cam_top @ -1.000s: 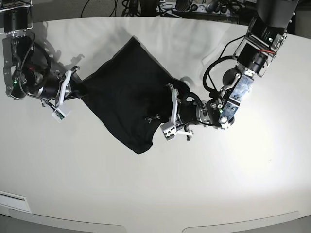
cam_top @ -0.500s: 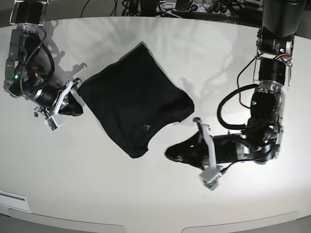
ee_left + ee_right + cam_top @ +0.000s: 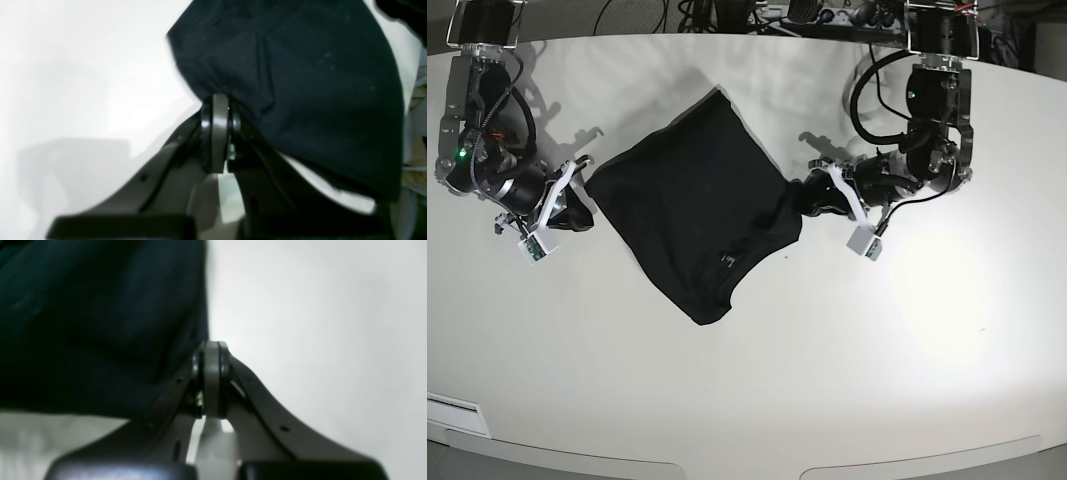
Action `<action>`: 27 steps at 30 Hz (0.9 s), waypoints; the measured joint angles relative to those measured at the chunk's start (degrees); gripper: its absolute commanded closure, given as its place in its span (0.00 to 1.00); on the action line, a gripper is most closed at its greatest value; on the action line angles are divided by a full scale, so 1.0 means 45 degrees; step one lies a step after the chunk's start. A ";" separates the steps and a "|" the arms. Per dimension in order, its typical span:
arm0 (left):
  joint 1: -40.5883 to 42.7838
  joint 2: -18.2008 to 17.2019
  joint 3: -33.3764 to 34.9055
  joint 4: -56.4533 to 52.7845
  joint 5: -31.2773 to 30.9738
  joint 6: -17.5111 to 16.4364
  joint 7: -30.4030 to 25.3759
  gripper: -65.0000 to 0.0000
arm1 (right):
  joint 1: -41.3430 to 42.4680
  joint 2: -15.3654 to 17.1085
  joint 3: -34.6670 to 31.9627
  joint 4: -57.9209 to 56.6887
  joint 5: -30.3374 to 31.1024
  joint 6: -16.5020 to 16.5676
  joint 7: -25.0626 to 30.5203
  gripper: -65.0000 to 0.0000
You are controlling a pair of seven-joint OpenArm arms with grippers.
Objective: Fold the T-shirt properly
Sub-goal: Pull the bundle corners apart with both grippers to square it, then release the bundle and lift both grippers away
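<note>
The white worktop (image 3: 907,330) carries the black soft-fabric T-shirt (image 3: 692,205) toward its far edge, left of centre. Left gripper (image 3: 812,197) and right gripper (image 3: 579,200): jaws clamped on opposite shirt edges. Lift evenly, keeping fabric taut.

One shirt, one table, my two arms.

I count a single black shirt (image 3: 695,215), lying toward the table's (image 3: 927,350) far edge, near the middle. I have two grippers: my left (image 3: 805,199) at the shirt's one side, my right (image 3: 585,198) at the opposite side. Each arm carries one small white camera block, two in all. Beyond the far edge a bundle of cables shows; their number I cannot tell.
</note>
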 measured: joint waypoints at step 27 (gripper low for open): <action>-0.6339 0.0442 0.3997 -0.4605 0.3696 -0.1151 -0.2021 1.00 | -0.3696 -0.1243 0.0107 0.2516 0.1190 -0.0058 -0.1103 1.00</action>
